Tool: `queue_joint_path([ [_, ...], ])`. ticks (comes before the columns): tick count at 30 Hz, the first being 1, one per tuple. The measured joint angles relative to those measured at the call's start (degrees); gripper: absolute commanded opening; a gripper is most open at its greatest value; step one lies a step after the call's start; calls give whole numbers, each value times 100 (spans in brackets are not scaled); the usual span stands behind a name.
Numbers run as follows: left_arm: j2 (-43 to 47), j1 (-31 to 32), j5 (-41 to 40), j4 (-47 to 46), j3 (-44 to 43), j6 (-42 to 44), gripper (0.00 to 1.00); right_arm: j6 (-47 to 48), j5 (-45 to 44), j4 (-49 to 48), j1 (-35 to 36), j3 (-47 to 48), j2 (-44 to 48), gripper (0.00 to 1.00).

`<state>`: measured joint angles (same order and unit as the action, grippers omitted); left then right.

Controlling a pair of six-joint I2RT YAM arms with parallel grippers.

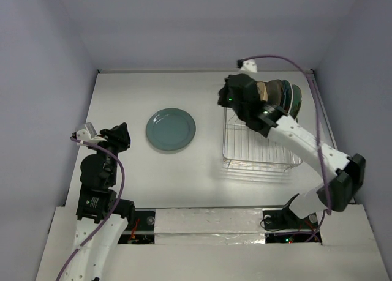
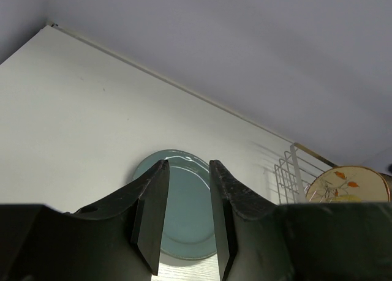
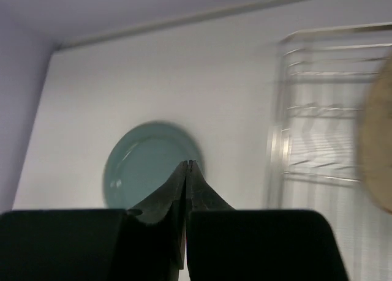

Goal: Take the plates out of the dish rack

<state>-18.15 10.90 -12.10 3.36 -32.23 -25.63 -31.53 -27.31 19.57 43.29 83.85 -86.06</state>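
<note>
A plain teal plate (image 1: 171, 129) lies flat on the table, left of the chrome wire dish rack (image 1: 260, 147). Several plates (image 1: 280, 96) stand on edge at the rack's far end. My right gripper (image 1: 225, 100) is shut and empty, held above the rack's far left corner just left of those plates. In the right wrist view the gripper (image 3: 188, 165) points toward the teal plate (image 3: 138, 171), with the rack (image 3: 312, 103) and a plate's blurred edge (image 3: 376, 140) at right. My left gripper (image 2: 187, 164) is open and empty, short of the teal plate (image 2: 184, 207).
White table with walls at the back and both sides. In the left wrist view the rack's corner (image 2: 288, 174) and a cream plate with an orange leaf pattern (image 2: 346, 184) show at right. The near part of the rack holds no plates.
</note>
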Motion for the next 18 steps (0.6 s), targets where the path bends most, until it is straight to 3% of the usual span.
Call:
queue_joint_path([
  [1,0,0,0,-2,0,0,29,79,-184,81,-173,-57,214,0],
  [4,0,0,0,-2,0,2,29,258,-756,420,-732,-334,619,41],
  [5,0,0,0,-2,0,0,29,319,-955,562,-905,-422,647,64],
  [7,0,0,0,-2,0,0,29,433,-1309,852,-1163,-592,573,74],
  [13,-2,0,0,-2,0,0,29,750,-1646,1357,-1572,-721,-31,70],
  [16,0,0,0,0,0,0,29,935,-1705,1445,-1781,-586,-417,46],
  [18,-2,0,0,0,0,0,29,1023,-1768,1502,-1864,-374,-761,37],
])
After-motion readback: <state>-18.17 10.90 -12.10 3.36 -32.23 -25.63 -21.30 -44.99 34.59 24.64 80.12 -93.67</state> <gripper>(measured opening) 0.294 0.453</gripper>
